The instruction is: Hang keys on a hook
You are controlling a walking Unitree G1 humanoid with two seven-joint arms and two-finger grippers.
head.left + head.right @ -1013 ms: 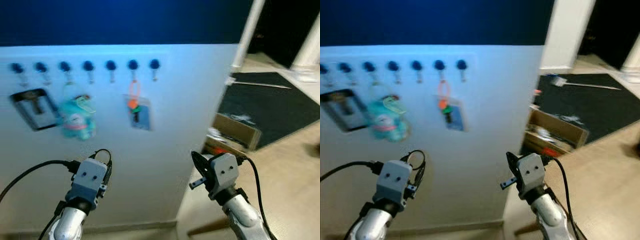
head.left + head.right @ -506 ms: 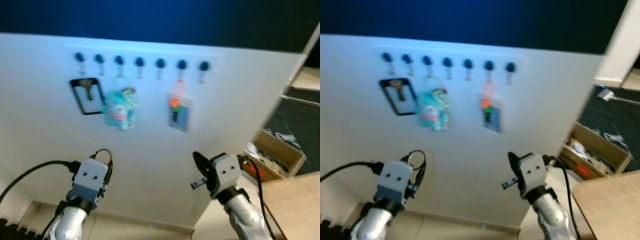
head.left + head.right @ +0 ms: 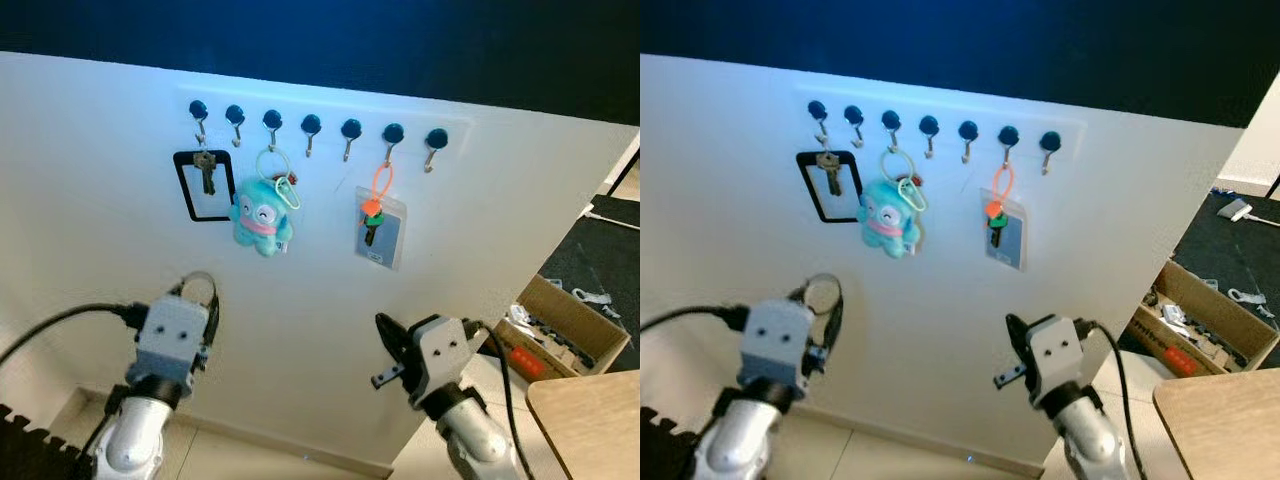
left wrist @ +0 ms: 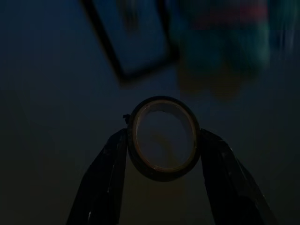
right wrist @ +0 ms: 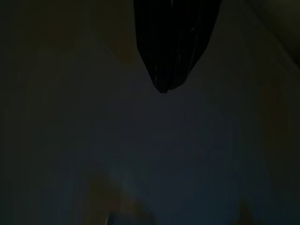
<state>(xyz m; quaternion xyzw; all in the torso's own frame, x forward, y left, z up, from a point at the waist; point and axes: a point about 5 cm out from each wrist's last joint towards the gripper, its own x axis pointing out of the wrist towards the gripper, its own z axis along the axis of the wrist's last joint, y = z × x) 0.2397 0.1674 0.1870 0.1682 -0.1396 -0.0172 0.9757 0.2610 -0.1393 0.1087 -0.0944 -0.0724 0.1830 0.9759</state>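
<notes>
A row of blue-knobbed hooks point(image 3: 311, 124) runs across the white wall ahead. A black frame with a key point(image 3: 203, 184) hangs at the left end. A teal plush keychain point(image 3: 260, 215) hangs two hooks along, and an orange loop with a card and key point(image 3: 377, 225) further right. The hooks between them and the last hook point(image 3: 436, 138) are bare. My left gripper point(image 4: 163, 140) is shut on a dark key ring point(image 3: 198, 287), held low in front of the wall below the black frame. My right gripper point(image 3: 388, 338) is low too, its fingers point(image 5: 164, 42) together and holding nothing.
An open cardboard box point(image 3: 566, 322) with small items stands on the floor at the right. A wooden table corner point(image 3: 592, 420) juts in at the lower right. A dark ribbed mat point(image 3: 30, 452) lies at the lower left, at the foot of the wall.
The camera has swung left and steadied, so the hooks now sit sharp and central. Both arms keep about the same raised pose, and the ring stays in the left gripper.
</notes>
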